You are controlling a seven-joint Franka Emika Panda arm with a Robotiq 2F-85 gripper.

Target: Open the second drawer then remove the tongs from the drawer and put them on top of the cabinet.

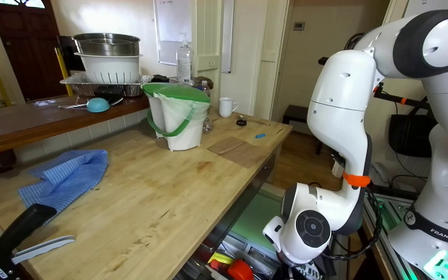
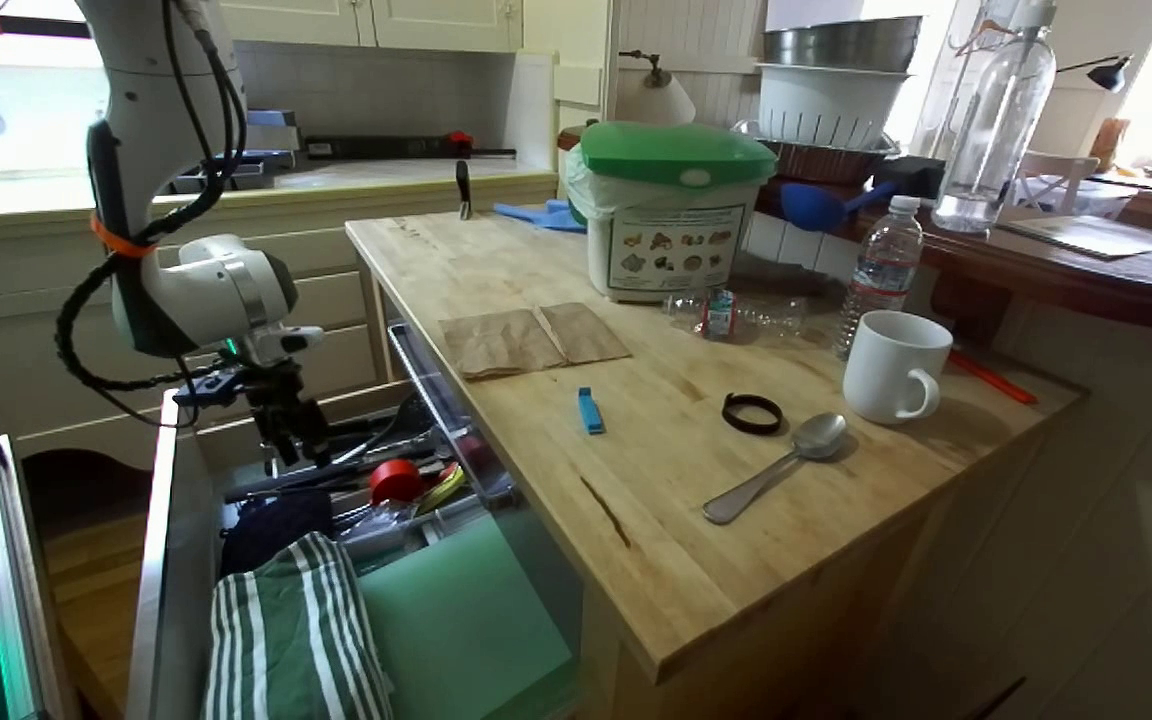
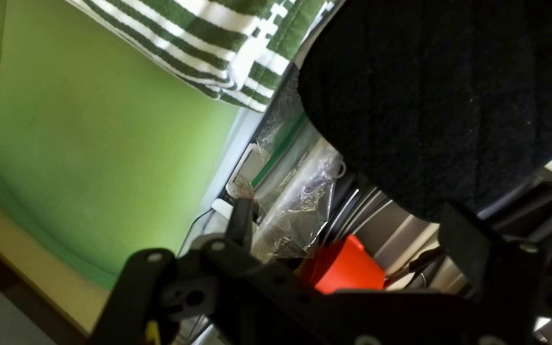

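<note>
The second drawer (image 2: 181, 570) is pulled out beside the cabinet, whose light wooden top (image 2: 656, 385) also shows in an exterior view (image 1: 142, 194). My gripper (image 2: 301, 452) points down over the drawer's crowded far section. In the wrist view my gripper (image 3: 352, 227) is open, its fingers wide apart with nothing held. Below and between the fingers lie a red object (image 3: 350, 268), a clear plastic bag (image 3: 295, 211) and several long utensils. I cannot pick out the tongs with certainty among the dark utensils. In an exterior view the gripper is mostly cut off by the lower edge.
A black quilted pad (image 3: 429, 105), a striped towel (image 2: 286, 630) and a green mat (image 2: 466, 610) lie in the drawer. The wooden top bears a green-lidded bucket (image 2: 671, 215), brown paper (image 2: 526, 340), a mug (image 2: 886, 365), a spoon (image 2: 776, 470) and a blue cloth (image 1: 72, 171).
</note>
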